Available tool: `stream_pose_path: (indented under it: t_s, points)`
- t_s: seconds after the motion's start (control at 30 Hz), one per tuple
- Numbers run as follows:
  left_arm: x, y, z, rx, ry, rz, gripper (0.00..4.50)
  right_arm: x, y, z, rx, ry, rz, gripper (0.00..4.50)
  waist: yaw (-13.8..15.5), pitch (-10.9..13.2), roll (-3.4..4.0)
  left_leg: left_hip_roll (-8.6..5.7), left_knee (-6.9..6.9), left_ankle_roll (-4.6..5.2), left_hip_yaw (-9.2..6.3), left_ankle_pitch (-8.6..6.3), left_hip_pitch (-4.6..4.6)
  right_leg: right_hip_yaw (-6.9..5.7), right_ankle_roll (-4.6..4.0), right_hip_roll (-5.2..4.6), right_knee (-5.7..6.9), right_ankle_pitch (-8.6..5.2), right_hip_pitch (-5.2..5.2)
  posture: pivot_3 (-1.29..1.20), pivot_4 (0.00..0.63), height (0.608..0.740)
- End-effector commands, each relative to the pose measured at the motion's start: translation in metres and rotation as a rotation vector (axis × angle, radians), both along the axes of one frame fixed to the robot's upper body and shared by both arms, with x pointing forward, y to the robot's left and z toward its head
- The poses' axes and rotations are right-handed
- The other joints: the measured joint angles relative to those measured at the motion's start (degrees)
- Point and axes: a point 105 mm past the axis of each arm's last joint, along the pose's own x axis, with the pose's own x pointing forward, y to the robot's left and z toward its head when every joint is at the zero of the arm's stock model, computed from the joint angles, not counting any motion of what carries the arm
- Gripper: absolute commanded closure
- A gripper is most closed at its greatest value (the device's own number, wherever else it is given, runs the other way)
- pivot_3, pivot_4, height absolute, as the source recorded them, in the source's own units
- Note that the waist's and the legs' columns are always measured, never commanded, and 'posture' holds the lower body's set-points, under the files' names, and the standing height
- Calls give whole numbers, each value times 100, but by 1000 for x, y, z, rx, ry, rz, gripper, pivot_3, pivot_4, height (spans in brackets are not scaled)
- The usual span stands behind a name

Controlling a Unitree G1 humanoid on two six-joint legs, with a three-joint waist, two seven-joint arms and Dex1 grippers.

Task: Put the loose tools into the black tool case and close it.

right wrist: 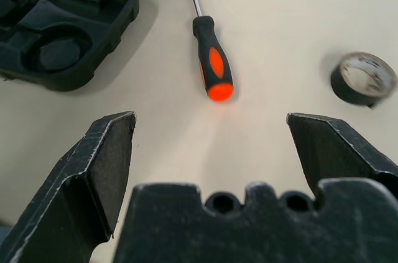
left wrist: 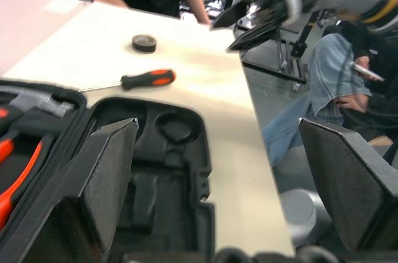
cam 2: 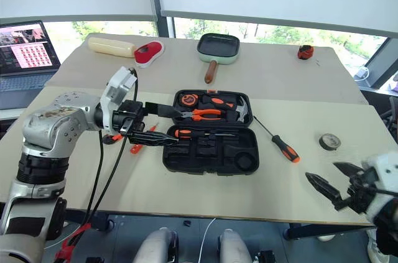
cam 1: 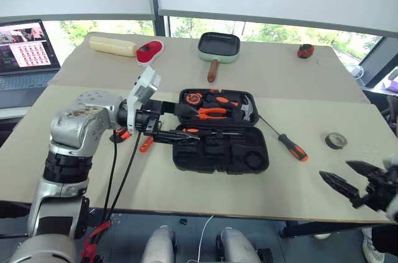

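Meanwhile, both grippers gape empty: left gripper [cam 1: 166, 123] at the case's [cam 1: 224, 157] rim, right gripper [cam 1: 349, 179] over the table's [cam 1: 186, 194] front edge.

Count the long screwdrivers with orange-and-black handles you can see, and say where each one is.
2. One screwdriver lies loose on the table, right of the open tool case. The other screwdriver sits in the case's front half. More may be hidden behind the left end effector.
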Motion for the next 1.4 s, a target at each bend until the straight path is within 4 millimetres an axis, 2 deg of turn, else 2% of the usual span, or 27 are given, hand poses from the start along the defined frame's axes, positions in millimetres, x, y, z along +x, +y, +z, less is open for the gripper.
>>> stream_pose_path:
  t_s: [0.03, 0.2, 0.33, 0.47, 0.53, 0.63, 0.7, 0.77, 0.87, 0.97, 1.03, 1.1, 1.23, 1.4]
  points:
    - [-5, -6, 3, 9, -80, 10, 20, 36, 0, -13, -3, 0, -5, 0, 11, 2, -1, -2, -6, 0, -2, 0, -2, -1, -7, 0, 1, 1, -3, 0, 150, 740]
    - [-7, -7, 1, 21, -133, 42, 20, 74, 10, -39, 0, 26, -7, 0, -13, 5, 1, -5, -12, 0, -1, 0, -3, 7, -9, 4, 0, 3, -8, 0, 150, 740]
    - [-9, -6, 2, 18, -139, 50, 20, 85, 15, -49, 37, 39, -15, 0, 30, 7, 5, -9, -21, 0, -2, 0, -6, 5, -9, 2, -1, 1, -11, 0, 150, 740]
    - [-6, -6, 5, 15, -141, 64, 0, 90, 16, -54, 43, 31, -21, 1074, 29, 7, 4, -13, -19, 0, -1, 0, -7, 6, -5, -3, -6, 2, -7, 0, 150, 740]
    - [-5, -5, 4, 17, -143, 72, 0, 89, 16, -54, 40, 23, -25, 1800, 12, 7, 4, -12, -19, 0, -1, 0, -4, 6, -5, -2, -5, 2, -7, 0, 150, 740]
    - [0, -2, 2, 24, -146, 94, 0, 90, 5, -32, 39, -88, -101, 2774, -1, 7, 5, -11, -22, 0, -2, 0, -4, 6, -5, 0, -4, 2, -8, 0, 150, 740]
    - [1, 1, 1, 27, -158, 117, 0, 88, 2, -8, 67, -164, -136, 3464, 0, 12, 12, -12, -24, 0, -2, 0, -5, 6, -5, 0, -5, 2, -10, 0, 150, 740]
    - [2, 3, 1, 23, -160, 132, 0, 85, 3, 5, 69, -204, -134, 3479, 0, 16, 20, -14, -24, 0, -1, 0, -8, 10, -5, -2, -4, 2, -13, 0, 150, 740]
    - [0, 10, -1, 39, -151, 142, 0, 79, 41, 38, 53, -269, 124, 3479, -21, 16, 21, -13, -28, 0, 0, 0, -4, 10, -5, -1, -5, 2, -12, 0, 150, 740]
    - [-3, 19, -6, 78, -141, 135, 0, 71, 81, 50, 12, -247, 408, 3479, -54, 18, 22, -5, -36, 0, 2, 1, 2, 14, -6, 6, -6, 2, -13, 0, 150, 740]
    - [-6, 26, -10, 113, -125, 124, 0, 64, 108, 47, -49, -195, 621, 3479, -58, 19, 22, -2, -38, 0, 3, 1, 7, 14, -8, 9, -6, 0, -12, 0, 150, 740]
    - [-9, 30, -14, 145, -116, 109, 0, 62, 123, 42, -108, -161, 752, 3479, -32, 20, 20, 0, -41, 0, 3, 1, 7, 11, -11, 10, -8, -1, -12, 0, 150, 740]
    - [-12, 34, -18, 179, -128, 95, 0, 72, 139, 28, -248, -139, 913, 3479, 22, 23, 19, -4, -40, -1, 6, 1, -2, 3, -12, 1, -14, -2, -17, 0, 150, 740]
    - [-13, 33, -20, 182, -145, 97, 0, 100, 144, 14, -369, -163, 951, 3479, 40, 31, 6, -6, -38, -1, 10, 1, -6, 4, -10, 0, -19, -1, -18, 0, 150, 740]
